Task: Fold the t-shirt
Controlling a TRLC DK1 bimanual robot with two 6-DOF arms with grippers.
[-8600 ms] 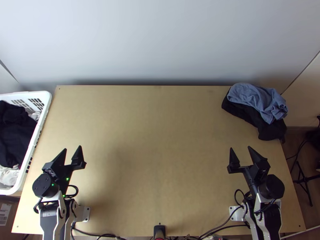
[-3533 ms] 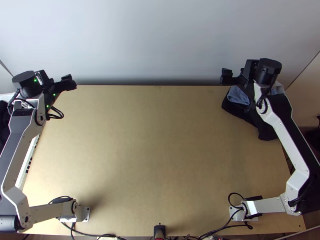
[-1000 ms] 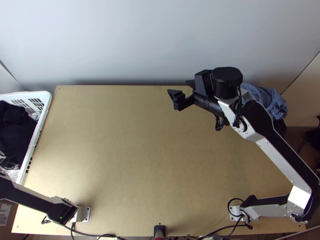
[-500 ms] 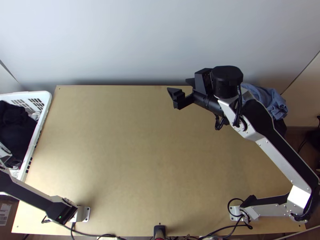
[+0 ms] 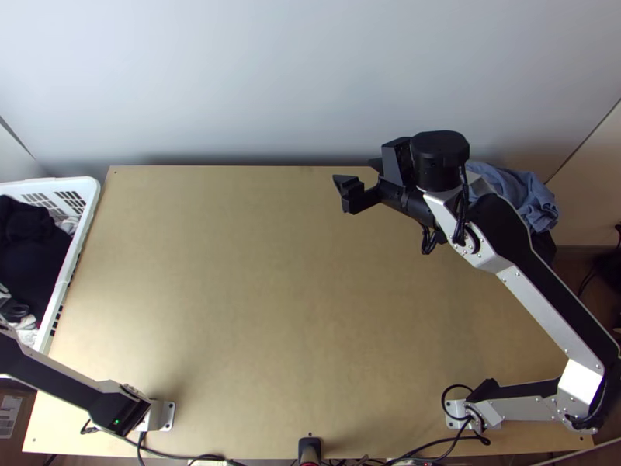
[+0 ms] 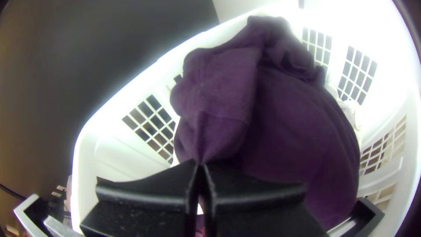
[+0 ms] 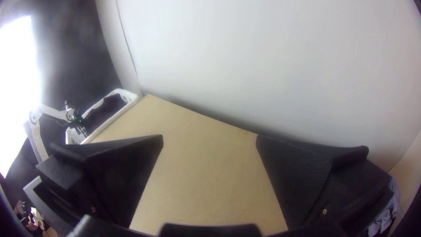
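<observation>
Wooden table (image 5: 233, 272), left pincer (image 5: 14, 309) pinching purple cloth (image 6: 285, 118), right pincer (image 5: 355, 171) agape

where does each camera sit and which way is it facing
Top view: fixed high over the near edge of the table, looking steeply down; the left arm and right arm both show.
Left wrist view: on the left arm, looking down into the white laundry basket at a dark garment; the left fingers meet at their tips.
Right wrist view: on the right arm, looking across the table towards the wall; the right fingers stand apart.
Shared: top and right wrist views both show table, basket and left arm.
</observation>
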